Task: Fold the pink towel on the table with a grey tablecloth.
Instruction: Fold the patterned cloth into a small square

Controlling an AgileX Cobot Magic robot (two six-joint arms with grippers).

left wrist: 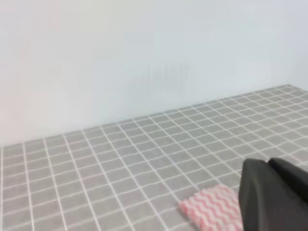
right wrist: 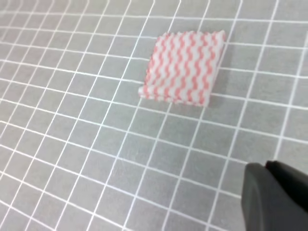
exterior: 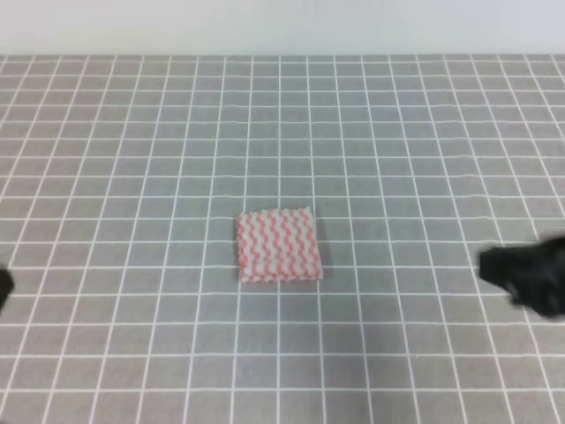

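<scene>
The pink towel [exterior: 277, 245] lies folded into a small thick square with wavy pink and white stripes, flat on the middle of the table with a grey tablecloth [exterior: 132, 159]. It also shows in the left wrist view as the towel [left wrist: 211, 209] and in the right wrist view as the towel [right wrist: 185, 67]. My right gripper [exterior: 494, 265] hovers blurred at the right edge, well clear of the towel. My left gripper [exterior: 3, 287] is only a dark sliver at the left edge. In both wrist views the dark fingers [left wrist: 257, 192] [right wrist: 260, 192] sit close together with nothing between them.
The grey cloth with its white grid fills the view around the towel. A plain pale wall [exterior: 282, 26] runs along the table's far edge.
</scene>
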